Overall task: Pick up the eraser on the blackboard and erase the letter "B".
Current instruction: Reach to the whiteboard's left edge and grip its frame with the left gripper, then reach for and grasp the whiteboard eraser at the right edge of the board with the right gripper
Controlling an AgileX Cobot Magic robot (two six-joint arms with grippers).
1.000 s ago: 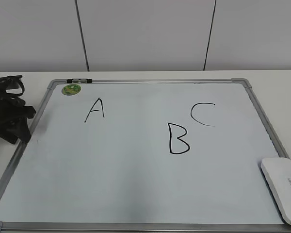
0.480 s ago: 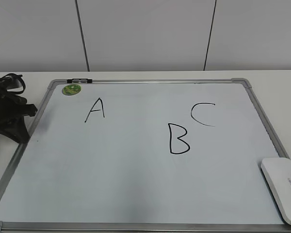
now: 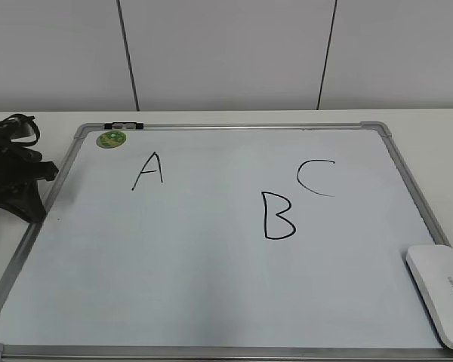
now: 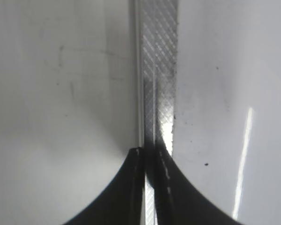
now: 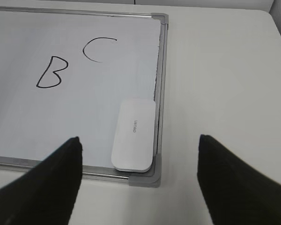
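Note:
The blackboard [image 3: 196, 264] is a white board in a silver frame that lies flat on the table. The letter "B" [image 3: 278, 216] is drawn right of the middle, and it also shows in the right wrist view [image 5: 51, 72]. The eraser [image 3: 442, 290] lies flat in the board's near right corner. My right gripper [image 5: 138, 137] is open and empty above the eraser [image 5: 133, 136], which shows between its fingers; this gripper is out of the exterior view. My left gripper [image 3: 26, 204] is shut and empty at the board's left frame [image 4: 159, 70].
A black "A" [image 3: 148, 172] and "C" [image 3: 315, 177] flank the B. A round green magnet [image 3: 112, 139] and a small black clip [image 3: 124, 125] sit at the far left corner. White table [image 5: 225, 70] lies right of the board. A white wall rises behind.
The left gripper closed at the board's left frame about half a second ago and has held still since. The eraser and letters have not moved.

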